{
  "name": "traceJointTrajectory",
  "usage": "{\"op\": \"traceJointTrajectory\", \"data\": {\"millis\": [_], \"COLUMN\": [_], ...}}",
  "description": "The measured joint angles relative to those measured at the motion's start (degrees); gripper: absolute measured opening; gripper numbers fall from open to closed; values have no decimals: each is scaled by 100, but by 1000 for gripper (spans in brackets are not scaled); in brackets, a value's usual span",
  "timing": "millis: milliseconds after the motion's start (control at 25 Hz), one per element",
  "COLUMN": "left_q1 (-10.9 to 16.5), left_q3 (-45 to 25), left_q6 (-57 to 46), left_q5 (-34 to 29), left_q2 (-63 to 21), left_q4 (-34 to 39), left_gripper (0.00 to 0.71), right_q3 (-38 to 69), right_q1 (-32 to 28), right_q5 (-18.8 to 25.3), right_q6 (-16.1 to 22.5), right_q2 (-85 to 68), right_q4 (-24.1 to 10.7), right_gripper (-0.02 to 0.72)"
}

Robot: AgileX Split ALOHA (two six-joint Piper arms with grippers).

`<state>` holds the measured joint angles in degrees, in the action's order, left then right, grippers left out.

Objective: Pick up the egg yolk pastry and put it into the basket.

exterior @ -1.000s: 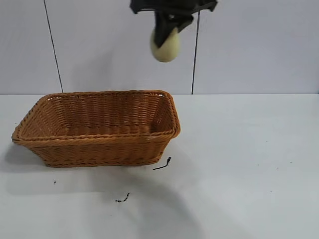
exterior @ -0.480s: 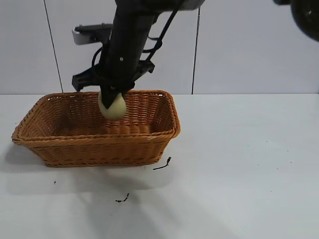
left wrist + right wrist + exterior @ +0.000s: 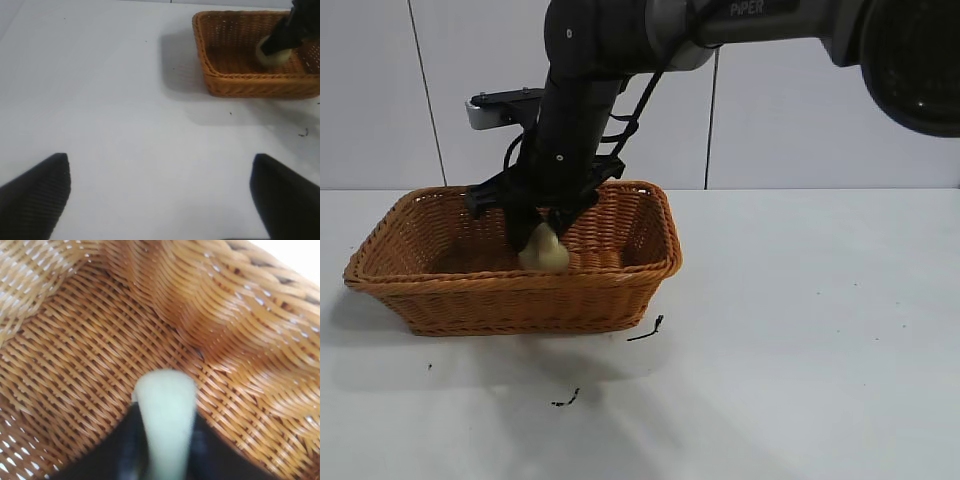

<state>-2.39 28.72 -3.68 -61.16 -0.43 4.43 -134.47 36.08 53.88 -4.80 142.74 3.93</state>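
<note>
1. Where the right gripper (image 3: pixel 542 238) reaches steeply down into the basket (image 3: pixel 520 277), its dark fingers (image 3: pixel 523 222) stand narrow, pinching the egg yolk pastry (image 3: pixel 544 254) between them; the right wrist view shows the pale lump squeezed thin between the two pads.
2. The pastry hangs inside the basket, toward its middle and nearer the right-hand end, below the braided rim. The front wall hides its underside, so I cannot tell whether it touches the woven floor.
3. The black right arm (image 3: pixel 582 90) crosses in front of the far wall of the basket and hides part of the far rim.
4. The basket sits on the white table (image 3: pixel 800 330), left of centre in the exterior view.
5. Two small dark scraps lie on the table: one (image 3: pixel 646 331) just beside the basket's front right corner, another (image 3: pixel 567 400) farther forward.
6. The left gripper (image 3: pixel 160 195) is well apart from the basket, above bare table, its fingers (image 3: pixel 40 192) spread wide with nothing between them.
</note>
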Motion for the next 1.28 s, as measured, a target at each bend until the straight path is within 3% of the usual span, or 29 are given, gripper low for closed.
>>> {"op": "traceJointTrajectory", "data": {"millis": [320, 960, 1160, 1280], "left_q1": [0, 0, 0, 0], "left_q3": [0, 0, 0, 0], "left_q6": [0, 0, 0, 0], "left_q5": [0, 0, 0, 0], "left_q2": [0, 0, 0, 0], "left_q4": [0, 0, 0, 0], "left_gripper": [696, 696, 696, 696], "right_q3": [-940, -997, -991, -774], "right_q1": [-351, -3112, -3574, -3685], "right_q5": [454, 989, 1238, 1469], "right_q6": [70, 89, 89, 89], "right_q2": [-424, -453, -486, -646], "right_q4": [-11, -61, -80, -307], "right_gripper": [694, 694, 694, 694]}}
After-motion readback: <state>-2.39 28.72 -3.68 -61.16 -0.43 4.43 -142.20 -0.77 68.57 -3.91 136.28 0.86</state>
